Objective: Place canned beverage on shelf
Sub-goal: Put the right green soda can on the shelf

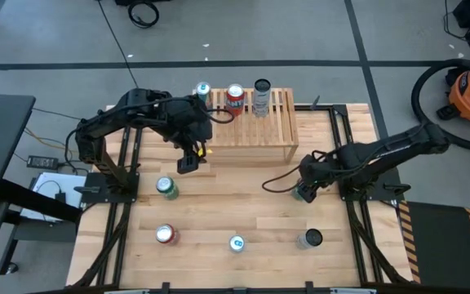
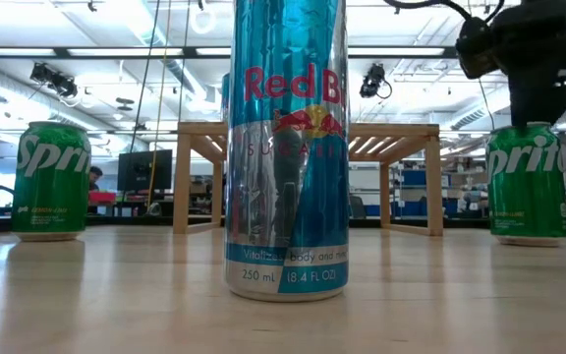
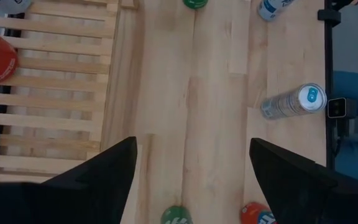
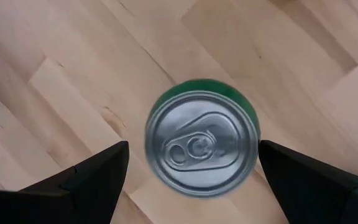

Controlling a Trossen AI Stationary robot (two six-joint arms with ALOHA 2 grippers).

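The light wood slatted shelf [image 1: 255, 126] stands at the table's far middle, with a blue can [image 1: 202, 90], a red can [image 1: 235, 96] and a silver can [image 1: 261, 96] standing on its far part. My right gripper [image 4: 194, 149] is open, pointing down just over a green Sprite can [image 4: 202, 142] that stands on the table right of centre [image 2: 529, 182]. Its fingers stand on either side of the can's top, apart from it. My left gripper [image 1: 188, 159] is open and empty above the table by the shelf's near left corner [image 3: 192, 143].
Other cans stand on the table: a green Sprite can [image 1: 166, 188] at the left, a red can [image 1: 166, 235] at the near left, a blue Red Bull can [image 1: 237, 243] at the near middle, and a grey can [image 1: 310, 238] at the near right. Bare table [image 1: 243, 192] lies in front of the shelf.
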